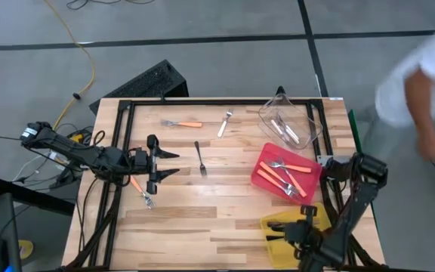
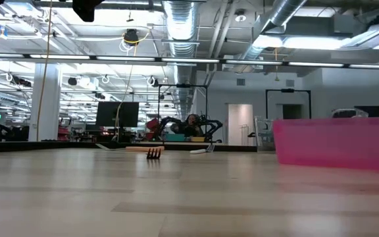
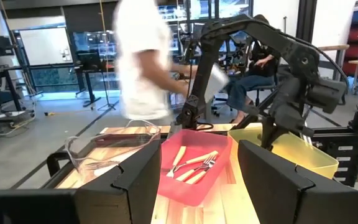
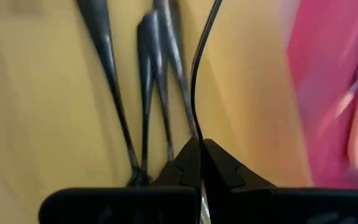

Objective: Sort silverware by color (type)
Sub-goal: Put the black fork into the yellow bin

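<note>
Right gripper (image 4: 201, 155) hangs over the yellow bin (image 1: 274, 224), fingers pinched tight on a thin black fork (image 4: 199, 74); four more black forks (image 4: 148, 81) lie in that bin. Orange-handled forks (image 1: 284, 175) sit in the red bin (image 1: 266, 155), pale ones in the clear bin (image 1: 272, 115). Loose forks (image 1: 201, 159) lie on the table (image 1: 202, 219). Left gripper (image 1: 174, 164) waits, fingers apart. A person (image 1: 414, 83) passes beside the table.
</note>
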Tool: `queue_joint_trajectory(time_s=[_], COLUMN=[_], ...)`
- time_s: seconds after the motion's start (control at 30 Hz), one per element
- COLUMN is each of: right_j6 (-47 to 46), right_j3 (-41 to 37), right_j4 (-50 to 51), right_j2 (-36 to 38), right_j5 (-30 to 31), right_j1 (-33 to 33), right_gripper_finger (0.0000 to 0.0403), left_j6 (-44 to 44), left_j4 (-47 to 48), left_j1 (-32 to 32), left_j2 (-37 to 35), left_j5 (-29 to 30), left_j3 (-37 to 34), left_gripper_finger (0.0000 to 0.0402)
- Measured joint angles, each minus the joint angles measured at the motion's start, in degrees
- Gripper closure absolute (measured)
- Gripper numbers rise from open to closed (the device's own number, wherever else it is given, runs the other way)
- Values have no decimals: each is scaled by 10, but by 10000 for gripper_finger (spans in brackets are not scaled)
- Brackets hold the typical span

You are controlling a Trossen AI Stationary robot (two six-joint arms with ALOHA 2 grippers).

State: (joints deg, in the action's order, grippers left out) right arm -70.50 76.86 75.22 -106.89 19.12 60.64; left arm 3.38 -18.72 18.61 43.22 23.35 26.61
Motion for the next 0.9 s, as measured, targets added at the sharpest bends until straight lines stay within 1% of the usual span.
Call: queue_joint_trajectory(time_s=[0.07,0.17,0.2,0.33,0.6,0.9], right_j6=[1,13,13,25,50,61], right_j3=[1,1,1,12,14,14], right_j4=[-2,-3,0,23,37,36], right_j2=[-19,-51,-61,-88,-82,-82], right_j5=[-15,-57,-60,-59,-56,-18], right_j1=[7,7,7,7,4,-2], right_gripper_finger=[380,380,380,380,378,377], left_j6=[0,0,0,-1,0,0], left_j4=[0,0,0,0,0,0], left_j1=[0,0,0,0,0,0], left_j2=[0,0,0,0,0,0], left_j5=[0,0,0,0,6,15], left_j3=[0,0,0,0,0,0], left_gripper_finger=[200,200,200,200,200,200])
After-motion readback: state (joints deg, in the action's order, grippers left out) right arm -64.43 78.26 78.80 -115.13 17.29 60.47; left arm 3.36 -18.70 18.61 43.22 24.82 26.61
